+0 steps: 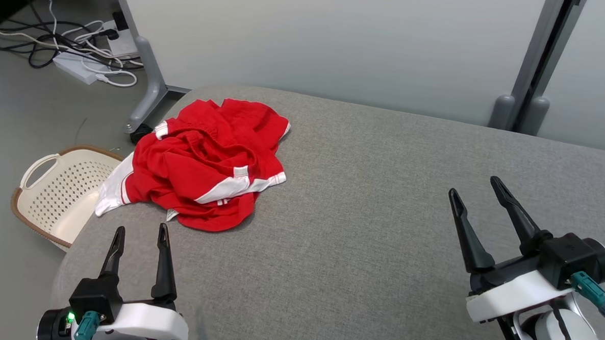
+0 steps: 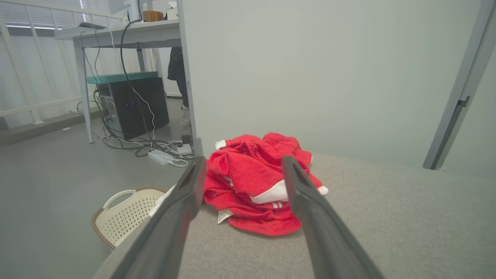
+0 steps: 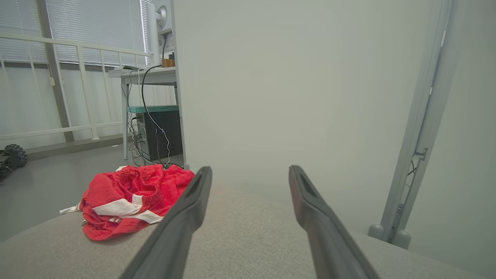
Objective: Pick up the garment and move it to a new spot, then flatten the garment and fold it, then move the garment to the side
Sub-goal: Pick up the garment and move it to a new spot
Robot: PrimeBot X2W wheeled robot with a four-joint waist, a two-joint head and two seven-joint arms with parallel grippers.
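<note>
Grippers come first, both hovering well above the near edge of the grey fabric-covered table (image 1: 366, 223). The left gripper (image 1: 140, 229) has its two dark fingers spread apart with nothing between them, and the right gripper (image 1: 474, 185) is just as wide and just as empty.

Just ahead of the left gripper's fingertips, and well apart from the right gripper on its far left, lies the red garment with white side stripes (image 1: 205, 164). It is crumpled in a heap near the table's left edge, with one white corner hanging over it.

Left of the left gripper, down on the floor, stands a cream perforated plastic basket (image 1: 58, 196). Farther off lie tangled black and white cables (image 1: 83, 52).

By my reading nothing is done yet: picking up, moving, flattening, folding and setting aside all remain.
</note>
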